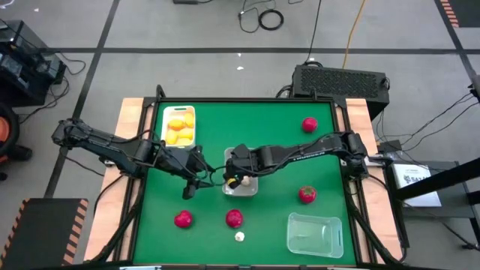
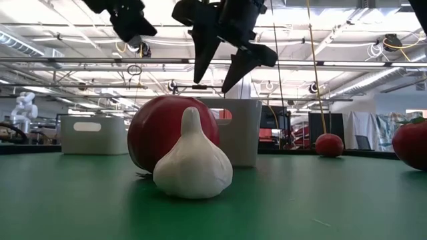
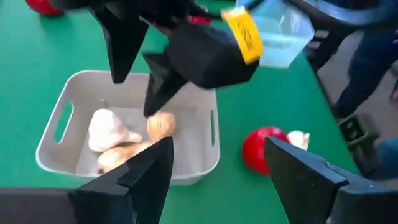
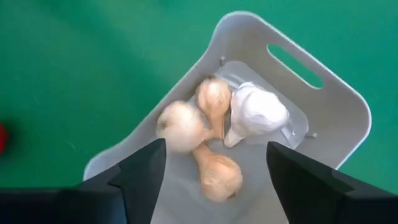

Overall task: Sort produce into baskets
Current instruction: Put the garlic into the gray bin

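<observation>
The right gripper (image 4: pixel 211 180) hangs over the middle basket (image 4: pixel 323 106) at the centre of the green table (image 1: pixel 277 142), its fingers spread apart and grasping nothing. Below them, four garlic bulbs (image 4: pixel 214 134) lie together on the basket floor: one white, three tan. The left gripper (image 3: pixel 214 171) hovers just beside the same basket, on the side toward the table's left edge, fingers also parted and empty.

A white basket (image 1: pixel 163 126) near the far left corner carries yellow lemons (image 1: pixel 179 129). A clear basket (image 1: pixel 311 234) sits by the near edge toward the right corner.

Four strawberries remain loose on the table: one near the far right corner (image 1: pixel 309 124), one toward the right edge (image 1: pixel 307 195), and two along the near edge (image 1: pixel 183 219) (image 1: pixel 234 218). A single white garlic bulb (image 2: pixel 192 160) rests at the near edge, just in front of a strawberry.
</observation>
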`<control>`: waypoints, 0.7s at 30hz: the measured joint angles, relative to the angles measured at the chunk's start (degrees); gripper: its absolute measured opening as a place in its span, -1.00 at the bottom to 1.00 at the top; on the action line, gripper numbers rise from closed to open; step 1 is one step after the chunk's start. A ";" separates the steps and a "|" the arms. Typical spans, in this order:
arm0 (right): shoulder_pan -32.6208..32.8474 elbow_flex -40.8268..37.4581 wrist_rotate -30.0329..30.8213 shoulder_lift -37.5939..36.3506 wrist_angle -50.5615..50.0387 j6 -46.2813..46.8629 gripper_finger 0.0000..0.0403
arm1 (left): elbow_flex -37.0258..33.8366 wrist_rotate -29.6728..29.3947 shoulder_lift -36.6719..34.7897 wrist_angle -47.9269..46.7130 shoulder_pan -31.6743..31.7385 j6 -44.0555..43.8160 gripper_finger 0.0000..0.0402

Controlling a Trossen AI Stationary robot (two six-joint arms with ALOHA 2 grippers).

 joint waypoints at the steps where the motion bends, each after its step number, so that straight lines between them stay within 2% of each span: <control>1: 0.13 0.00 -0.61 0.00 -0.14 -0.76 0.35 | 0.00 0.00 0.00 0.82 -0.12 -1.06 0.29; 6: 2.21 0.00 -1.71 0.00 -2.69 -4.38 0.37 | 0.00 -0.27 0.01 2.62 -2.00 -7.34 0.29; 9: 4.10 0.00 -2.49 -0.26 -5.25 -5.92 0.37 | 0.00 -2.60 0.55 2.73 -3.96 -12.07 0.29; 15: 11.21 0.00 3.45 -2.39 -10.27 -7.39 0.37 | 0.00 -6.12 4.34 5.77 -10.18 -22.98 0.29; 18: 15.49 0.00 5.81 -3.80 -12.71 -6.97 0.37 | 0.25 -8.23 8.17 11.77 -13.98 -27.30 0.29; 21: 19.56 0.00 7.40 -4.74 -14.22 -5.95 0.37 | 2.15 -10.51 13.41 17.73 -17.65 -28.10 0.29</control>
